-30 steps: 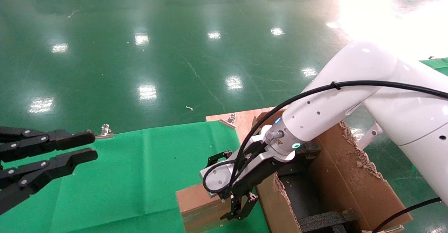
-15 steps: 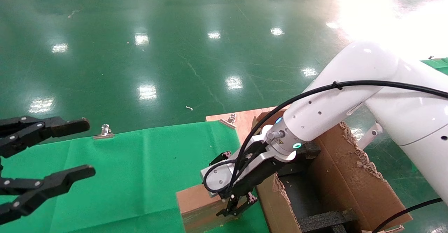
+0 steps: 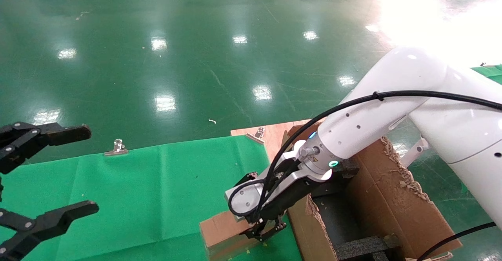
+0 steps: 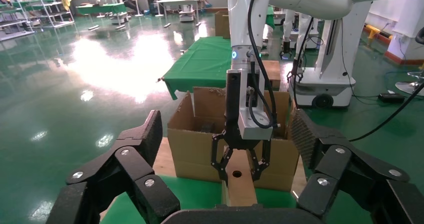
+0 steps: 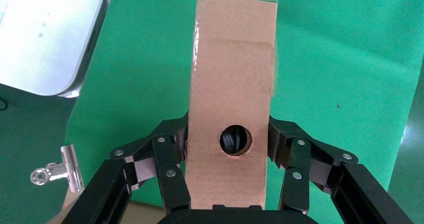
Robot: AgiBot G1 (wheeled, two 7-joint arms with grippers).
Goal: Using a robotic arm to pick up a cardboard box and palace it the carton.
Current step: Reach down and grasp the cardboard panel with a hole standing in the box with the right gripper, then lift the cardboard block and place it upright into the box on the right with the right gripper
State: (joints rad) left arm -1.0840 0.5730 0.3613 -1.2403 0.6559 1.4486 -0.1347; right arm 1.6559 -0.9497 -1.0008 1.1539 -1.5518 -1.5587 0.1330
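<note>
Right gripper (image 5: 227, 184) closes on the cardboard box (image 3: 223, 229) on the green cloth (image 3: 157, 198), beside the carton (image 3: 384, 202). Left gripper (image 3: 39, 182) hangs open. Risk: box snagging the carton's ragged flap.

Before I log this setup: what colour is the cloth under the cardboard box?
Bright green cloth, plain; the right wrist view shows it best beneath the cardboard box.

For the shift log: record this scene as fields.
Right end effector: closing on the box, fingers against both its long sides
Box: on the green cloth, beside the carton, round hole in its top face
Carton: open, flaps up, black foam inside
Left end effector: open, over the cloth's left part, holding nothing
</note>
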